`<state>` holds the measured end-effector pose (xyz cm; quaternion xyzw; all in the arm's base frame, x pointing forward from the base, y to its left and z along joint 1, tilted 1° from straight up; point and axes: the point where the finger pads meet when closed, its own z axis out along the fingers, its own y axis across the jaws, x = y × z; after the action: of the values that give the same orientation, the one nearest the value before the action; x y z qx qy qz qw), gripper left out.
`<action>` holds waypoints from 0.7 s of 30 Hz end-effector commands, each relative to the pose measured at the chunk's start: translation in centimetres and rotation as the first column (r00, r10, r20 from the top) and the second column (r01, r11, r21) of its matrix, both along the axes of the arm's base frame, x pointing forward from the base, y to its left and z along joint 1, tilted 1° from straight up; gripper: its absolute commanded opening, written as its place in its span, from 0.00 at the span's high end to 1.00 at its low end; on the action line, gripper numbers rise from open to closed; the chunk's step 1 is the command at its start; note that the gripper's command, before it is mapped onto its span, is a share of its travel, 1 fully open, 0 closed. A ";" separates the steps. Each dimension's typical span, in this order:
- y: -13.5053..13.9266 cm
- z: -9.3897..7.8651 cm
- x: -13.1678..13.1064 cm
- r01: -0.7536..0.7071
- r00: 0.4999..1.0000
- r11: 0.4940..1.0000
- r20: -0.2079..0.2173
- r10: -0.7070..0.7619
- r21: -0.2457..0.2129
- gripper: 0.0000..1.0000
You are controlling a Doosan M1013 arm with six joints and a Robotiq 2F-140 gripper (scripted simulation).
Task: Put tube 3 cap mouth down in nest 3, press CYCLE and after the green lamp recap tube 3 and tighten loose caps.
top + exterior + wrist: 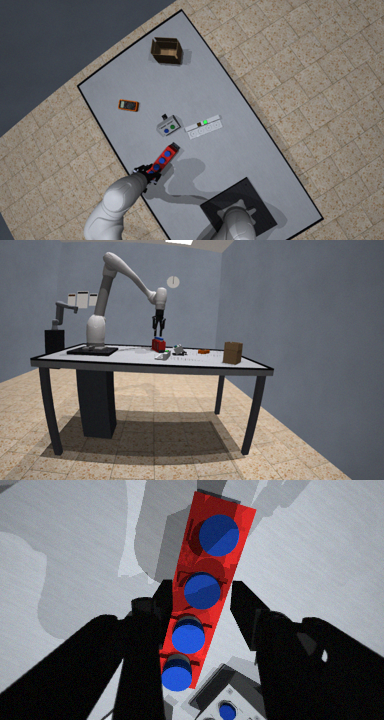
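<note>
The red decapping station holds four tubes, each with a blue cap on. In the wrist view the caps run in a row. My gripper is open and empty. It hangs above the station, clear of the caps, with its fingers either side of the second cap from the top in the wrist view. It also shows in the side view. The white cap tray has empty nests and its green lamp is lit. The key housing carries the blue key and the green key.
An orange multimeter lies to the left of the key housing. An open cardboard box stands at the far end of the table. The arm's black base plate is at the near end. The station sits close to the table's left edge.
</note>
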<state>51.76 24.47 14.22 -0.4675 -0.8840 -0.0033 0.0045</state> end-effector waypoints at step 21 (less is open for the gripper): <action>0.0 -1.9 0.2 0.001 1.000 1.000 0.002 -0.001 0.005 0.59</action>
<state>51.87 24.49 12.70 -0.4674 -0.8840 -0.0038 0.0040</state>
